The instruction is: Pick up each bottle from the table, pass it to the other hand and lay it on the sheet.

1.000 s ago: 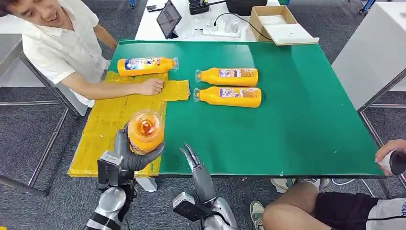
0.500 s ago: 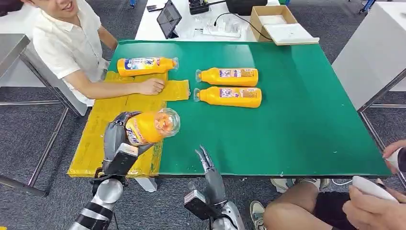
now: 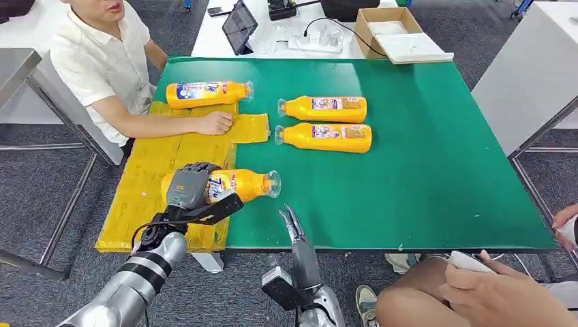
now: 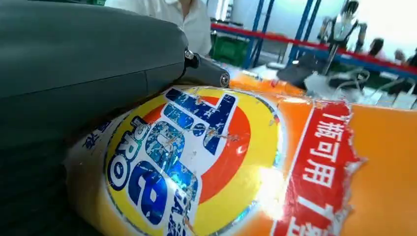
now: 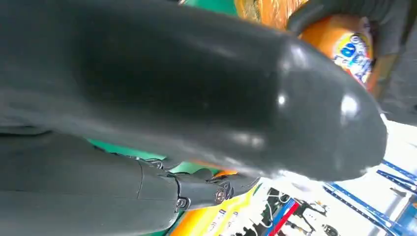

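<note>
Head view, nearest first: the right hand (image 3: 294,228) rises at the table's near edge, its dark fingers (image 3: 292,219) straight, close together, holding nothing and touching nothing. A person's hand (image 3: 508,296) and knee sit at the near right corner, off the table. Just left of the right hand, the left hand (image 3: 189,188) wraps over the held bottle (image 3: 242,184), fingers curled across the label end. This bottle lies on its side, its body over the near right edge of the yellow sheet (image 3: 146,184), its clear cap end pointing right and reaching out over the green table (image 3: 422,170). Whether it rests on the sheet or hangs just above it, I cannot tell. In the left wrist view the grey index finger lies along the bottle's worn round label.

Farther back, a seated person's hand (image 3: 216,122) lies flat on the sheet's far part. Right of it, two bottles lie side by side on bare green cloth, the nearer bottle (image 3: 324,137) and the middle bottle (image 3: 323,108), caps to the left. At the sheet's far edge lies the far bottle (image 3: 208,93), cap to the right. Beyond the table stand a tablet (image 3: 240,26) and an open cardboard box (image 3: 399,35).
</note>
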Robot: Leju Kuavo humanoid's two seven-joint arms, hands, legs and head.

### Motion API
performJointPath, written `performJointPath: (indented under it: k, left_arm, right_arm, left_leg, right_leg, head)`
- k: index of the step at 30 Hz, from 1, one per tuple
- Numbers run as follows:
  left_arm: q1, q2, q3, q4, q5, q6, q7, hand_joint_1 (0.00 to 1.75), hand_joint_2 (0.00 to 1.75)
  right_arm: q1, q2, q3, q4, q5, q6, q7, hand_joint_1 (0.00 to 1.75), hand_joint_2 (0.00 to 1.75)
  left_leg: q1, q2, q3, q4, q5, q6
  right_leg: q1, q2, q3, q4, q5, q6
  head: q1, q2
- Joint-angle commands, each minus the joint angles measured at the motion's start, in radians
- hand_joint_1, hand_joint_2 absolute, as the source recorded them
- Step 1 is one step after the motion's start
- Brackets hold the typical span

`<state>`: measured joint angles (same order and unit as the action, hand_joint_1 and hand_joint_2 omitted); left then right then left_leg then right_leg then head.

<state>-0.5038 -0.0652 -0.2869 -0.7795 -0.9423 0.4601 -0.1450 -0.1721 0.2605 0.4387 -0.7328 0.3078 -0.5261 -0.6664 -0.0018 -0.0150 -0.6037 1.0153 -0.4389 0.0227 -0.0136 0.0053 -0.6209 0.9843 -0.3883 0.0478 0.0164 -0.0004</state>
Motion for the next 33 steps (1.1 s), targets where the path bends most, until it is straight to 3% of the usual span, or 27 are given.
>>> performJointPath:
  k: [1, 10, 18, 20, 21, 22, 23, 24, 25, 33]
  left_arm:
    - [-0.177, -0.009, -0.033, 0.332, -0.018, -0.060, 0.061, 1.75, 1.75]
    - [-0.224, -0.011, -0.032, 0.437, -0.041, -0.158, 0.079, 1.75, 1.75]
    - [-0.221, -0.011, -0.032, 0.436, -0.041, -0.156, 0.078, 1.75, 1.75]
    - [-0.219, -0.014, -0.014, 0.434, -0.012, -0.224, 0.046, 1.75, 1.75]
    - [-0.215, -0.015, -0.001, 0.430, 0.007, -0.247, 0.027, 1.68, 1.75]
    - [-0.212, -0.015, 0.008, 0.430, 0.025, -0.283, 0.004, 1.03, 1.75]
    - [-0.211, -0.012, 0.011, 0.430, 0.033, -0.302, -0.008, 0.56, 1.75]
    - [-0.209, -0.010, 0.006, 0.427, 0.031, -0.303, -0.017, 0.26, 0.00]
    - [-0.208, -0.010, 0.002, 0.425, 0.029, -0.303, -0.022, 0.05, 0.00]
    - [-0.127, -0.023, 0.131, 0.268, 0.358, -0.528, -0.325, 0.00, 0.00]
  right_arm:
    - [-0.007, -0.001, -0.033, 0.005, 0.005, 0.016, -0.032, 0.00, 0.00]
    - [-0.012, 0.002, -0.034, 0.008, 0.003, 0.030, -0.032, 0.00, 0.00]
    - [-0.013, 0.002, -0.034, 0.008, 0.003, 0.030, -0.032, 0.00, 0.00]
    - [-0.011, -0.001, -0.033, 0.004, -0.001, 0.034, -0.032, 0.00, 0.00]
    - [-0.010, -0.003, -0.032, 0.004, -0.003, 0.035, -0.032, 0.00, 0.00]
    - [-0.010, -0.006, -0.030, 0.005, -0.007, 0.037, -0.032, 0.00, 0.00]
    - [-0.009, -0.008, -0.028, 0.006, -0.009, 0.035, -0.032, 0.00, 0.00]
    - [-0.009, -0.010, -0.026, 0.007, -0.014, 0.032, -0.032, 0.00, 0.00]
    - [-0.008, -0.012, -0.024, 0.006, -0.016, 0.029, -0.032, 0.00, 0.00]
    - [-0.008, -0.040, 0.025, 0.008, -0.072, 0.009, -0.032, 0.00, 0.00]
  left_leg:
    - [0.000, -0.001, 0.002, 0.000, 0.000, -0.001]
    - [0.001, 0.000, 0.003, 0.000, -0.001, -0.001]
    - [0.000, 0.001, 0.005, -0.001, -0.001, -0.001]
    - [0.000, 0.001, 0.004, -0.001, 0.000, -0.001]
    - [0.000, 0.001, 0.005, -0.001, -0.001, -0.001]
    - [0.000, 0.001, 0.005, -0.001, -0.001, -0.001]
    - [0.001, 0.002, 0.007, -0.001, -0.001, -0.002]
    - [0.000, 0.001, 0.006, -0.001, -0.001, -0.001]
    - [0.000, 0.000, 0.006, -0.001, -0.001, -0.001]
    - [0.000, -0.001, 0.009, -0.002, -0.001, -0.001]
  right_leg:
    - [0.000, -0.002, 0.002, 0.000, -0.001, -0.001]
    - [0.001, -0.001, 0.003, 0.000, -0.001, -0.001]
    - [0.001, 0.000, 0.004, 0.000, -0.001, -0.001]
    - [0.000, 0.000, 0.003, 0.000, 0.000, -0.001]
    - [0.000, 0.000, 0.004, 0.000, -0.001, -0.001]
    - [0.000, 0.000, 0.004, 0.001, -0.001, -0.001]
    - [0.001, 0.001, 0.006, 0.000, -0.001, -0.002]
    - [0.000, 0.001, 0.005, 0.000, -0.001, -0.001]
    - [0.000, 0.000, 0.006, 0.000, -0.001, -0.001]
    - [0.000, -0.001, 0.010, -0.001, -0.002, -0.001]
  head:
    - [0.000, 0.000]
    - [0.000, 0.000]
    - [0.000, 0.000]
    - [0.000, 0.000]
    - [0.000, 0.000]
    - [0.000, 0.000]
    - [0.000, 0.000]
    - [-0.001, 0.000]
    - [-0.001, 0.000]
    - [0.000, 0.000]
